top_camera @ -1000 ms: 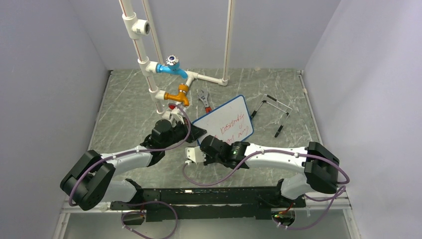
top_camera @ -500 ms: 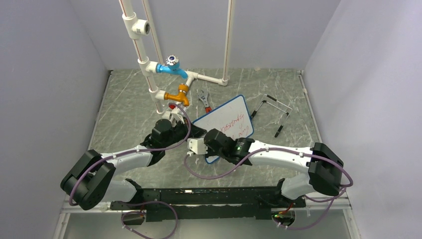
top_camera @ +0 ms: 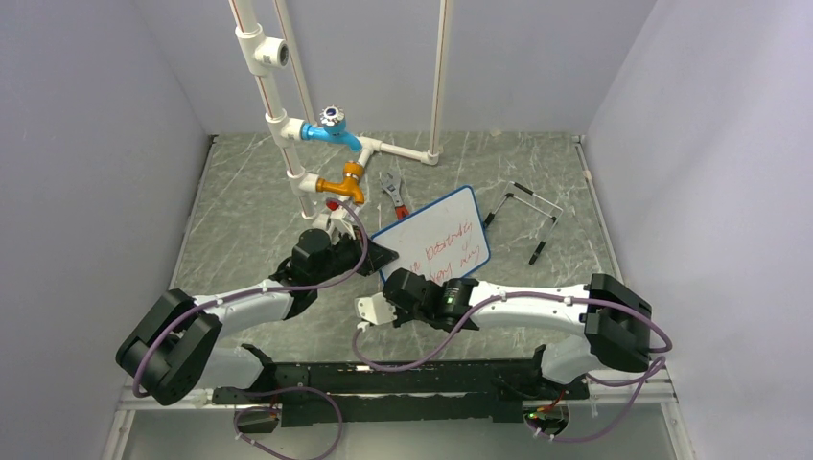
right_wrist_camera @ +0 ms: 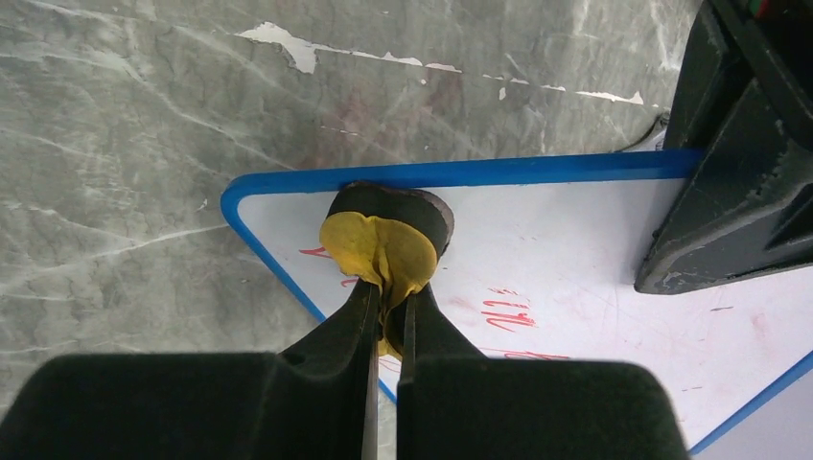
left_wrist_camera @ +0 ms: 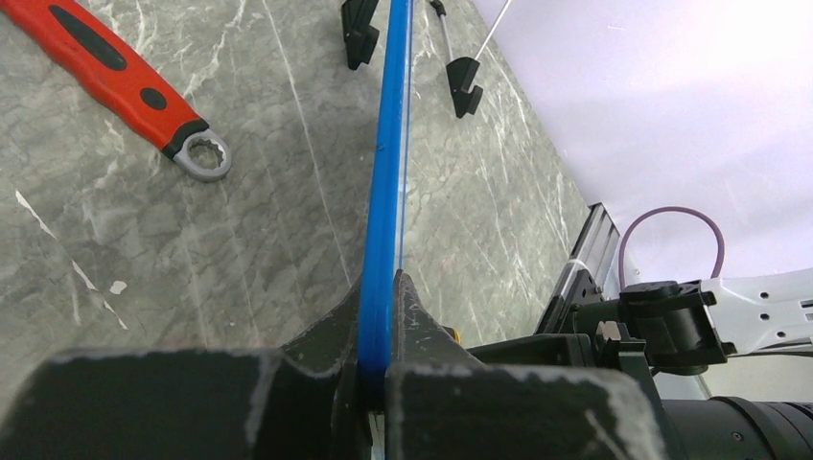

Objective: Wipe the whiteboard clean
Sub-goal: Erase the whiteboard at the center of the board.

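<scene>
The whiteboard (top_camera: 436,240) has a blue frame and red handwriting, and stands tilted up off the table. My left gripper (top_camera: 379,257) is shut on its left edge; the left wrist view shows the blue frame (left_wrist_camera: 388,172) pinched between my jaws (left_wrist_camera: 383,292). My right gripper (top_camera: 407,289) is shut on a yellow eraser with a black pad (right_wrist_camera: 385,240). The pad presses on the board's face (right_wrist_camera: 556,259) at its near corner, beside red marks. The left gripper's fingers (right_wrist_camera: 738,172) show at the right of that view.
A red-handled wrench (top_camera: 393,196) lies behind the board, also in the left wrist view (left_wrist_camera: 115,77). White pipes with a blue valve (top_camera: 331,129) and an orange valve (top_camera: 343,184) stand at the back left. A black-tipped wire stand (top_camera: 527,206) lies to the right.
My right gripper swept the eraser up across the board's lower part, then back down to its near corner. The board turned slightly. The left gripper kept its hold.
</scene>
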Controlling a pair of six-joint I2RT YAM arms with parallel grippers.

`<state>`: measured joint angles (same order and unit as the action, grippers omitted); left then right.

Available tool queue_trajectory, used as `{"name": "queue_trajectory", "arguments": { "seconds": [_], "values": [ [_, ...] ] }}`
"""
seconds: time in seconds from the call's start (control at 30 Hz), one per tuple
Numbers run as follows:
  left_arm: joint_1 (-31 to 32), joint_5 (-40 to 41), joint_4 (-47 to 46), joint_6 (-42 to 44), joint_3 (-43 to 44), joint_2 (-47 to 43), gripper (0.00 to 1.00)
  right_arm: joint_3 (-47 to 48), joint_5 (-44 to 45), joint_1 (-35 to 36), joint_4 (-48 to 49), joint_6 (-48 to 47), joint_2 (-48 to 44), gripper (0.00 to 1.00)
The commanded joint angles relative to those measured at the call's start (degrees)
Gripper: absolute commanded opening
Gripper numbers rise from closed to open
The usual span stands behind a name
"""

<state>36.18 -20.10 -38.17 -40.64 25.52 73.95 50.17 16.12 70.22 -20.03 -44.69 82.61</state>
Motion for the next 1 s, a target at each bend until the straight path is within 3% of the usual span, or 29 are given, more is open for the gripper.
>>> {"name": "queue_trajectory", "arguments": {
  "seconds": [0.0,0.33,0.97],
  "values": [
    [1.16,-7.92,3.72,-1.81,0.05,0.29,0.0,0.98,-0.23,0.24,2.97,2.11,1.75,0.0],
    [1.11,-8.72,1.46,-2.77,-0.54,2.68,0.0,2.82,8.69,-1.73,10.65,6.78,-0.02,0.0],
    [1.12,-7.62,3.46,-2.18,-0.39,1.11,0.0,0.93,4.9,-3.98,7.28,4.74,-3.89,0.0]
  ]
}}
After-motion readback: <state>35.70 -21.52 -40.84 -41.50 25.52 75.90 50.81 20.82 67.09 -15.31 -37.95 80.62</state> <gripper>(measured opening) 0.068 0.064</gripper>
